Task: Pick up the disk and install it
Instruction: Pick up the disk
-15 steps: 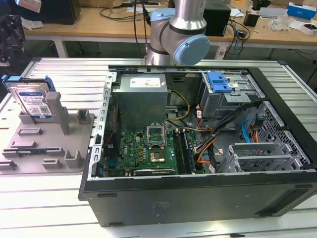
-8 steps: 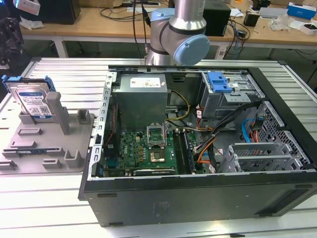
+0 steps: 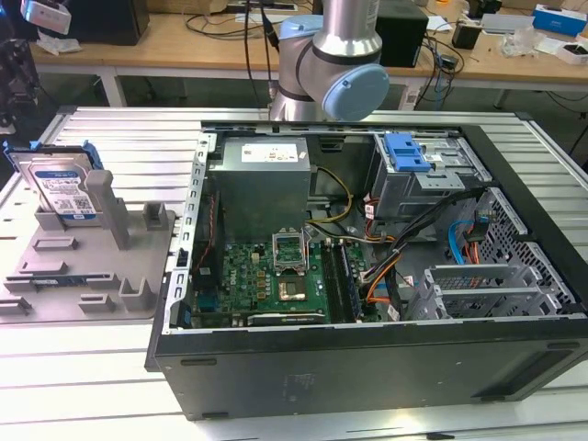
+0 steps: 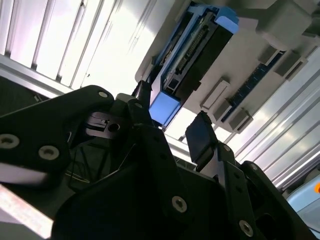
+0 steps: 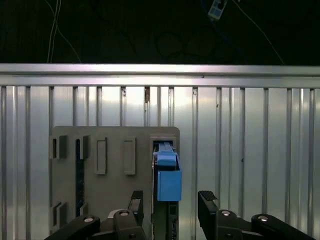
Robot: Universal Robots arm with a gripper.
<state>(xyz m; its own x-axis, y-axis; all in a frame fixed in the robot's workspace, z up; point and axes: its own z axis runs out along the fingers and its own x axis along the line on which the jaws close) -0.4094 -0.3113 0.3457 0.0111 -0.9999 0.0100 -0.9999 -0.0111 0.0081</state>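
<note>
At the exterior view's left, the gray holder [image 3: 92, 266] sits on the open ribbed table [image 3: 110, 129], just beside the computer case [image 3: 367, 358]. The disk [image 3: 60, 184] stands upright in it, below the wide-spread fingers [image 5: 206, 201] of the gripper [image 5: 171, 197], nearer one.

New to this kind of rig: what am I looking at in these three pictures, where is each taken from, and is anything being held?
The machine is a single robot arm, grey with pale blue joint caps. The exterior view shows it from a camera off the arm. The two wrist views come from cameras riding on the arm, looking past its black gripper.

On the slotted metal table sits an open computer case with its motherboard exposed. Beside it, on the exterior view's left, is a grey holder. The disk, a hard drive in a blue bracket, stands upright in that holder.

In both wrist views the gripper's fingers are open, with the disk framed between them. Nothing is held.
</note>
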